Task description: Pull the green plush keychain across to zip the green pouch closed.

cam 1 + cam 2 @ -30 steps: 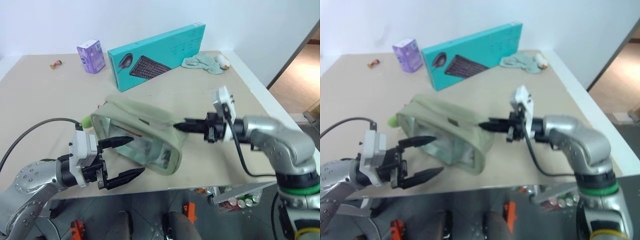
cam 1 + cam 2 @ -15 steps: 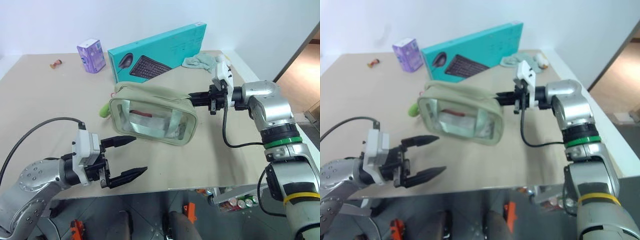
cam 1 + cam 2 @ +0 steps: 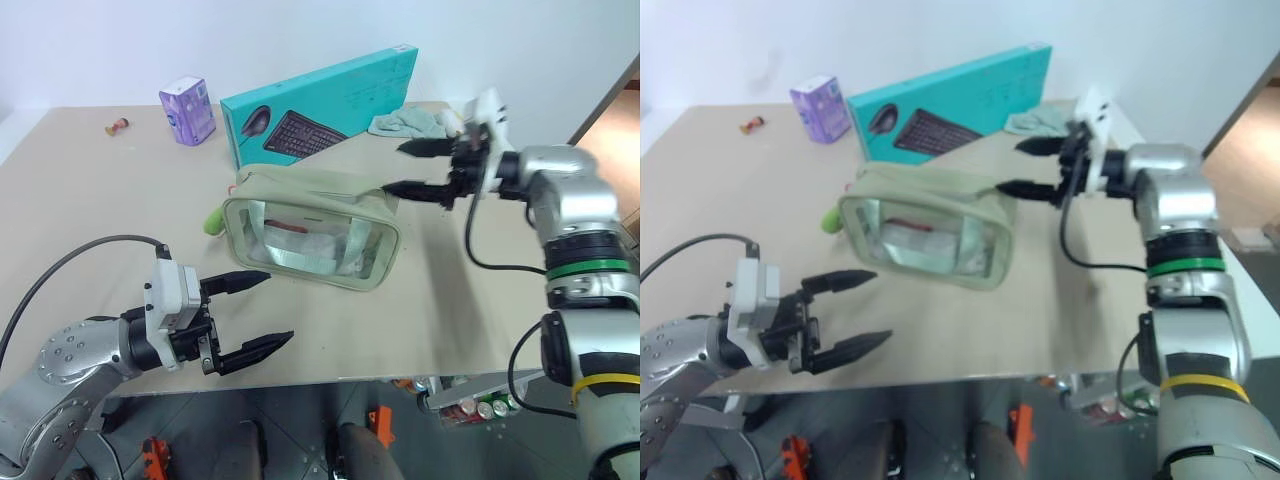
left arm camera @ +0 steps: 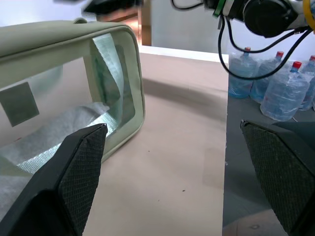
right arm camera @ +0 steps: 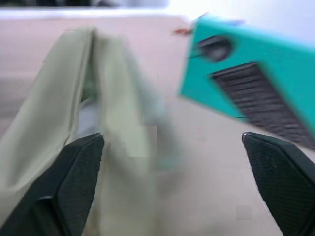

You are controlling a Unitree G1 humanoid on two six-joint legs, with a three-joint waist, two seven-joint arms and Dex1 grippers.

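The green pouch [image 3: 310, 235] stands on the table with its clear window facing me. The green plush keychain [image 3: 211, 220] sticks out at the pouch's left end. My right gripper [image 3: 395, 168] hovers open just past the pouch's upper right corner, touching nothing; in the right wrist view the pouch [image 5: 64, 123] lies ahead of its black fingers [image 5: 69, 167]. My left gripper [image 3: 275, 308] is open near the table's front edge, a short way in front of the pouch and apart from it. In the left wrist view the pouch [image 4: 74, 73] sits beyond one finger [image 4: 74, 167].
A teal keyboard box [image 3: 320, 105] leans behind the pouch, with a purple carton [image 3: 187, 110] to its left and a mint cloth [image 3: 405, 123] at the back right. A small red item [image 3: 117, 126] lies far left. Water bottles [image 4: 275, 88] stand beyond the table edge.
My right gripper let go of the pouch's right end, opened, and moved up and to the right. The pouch went from lifted and tilted to resting on the table. Left gripper unchanged.
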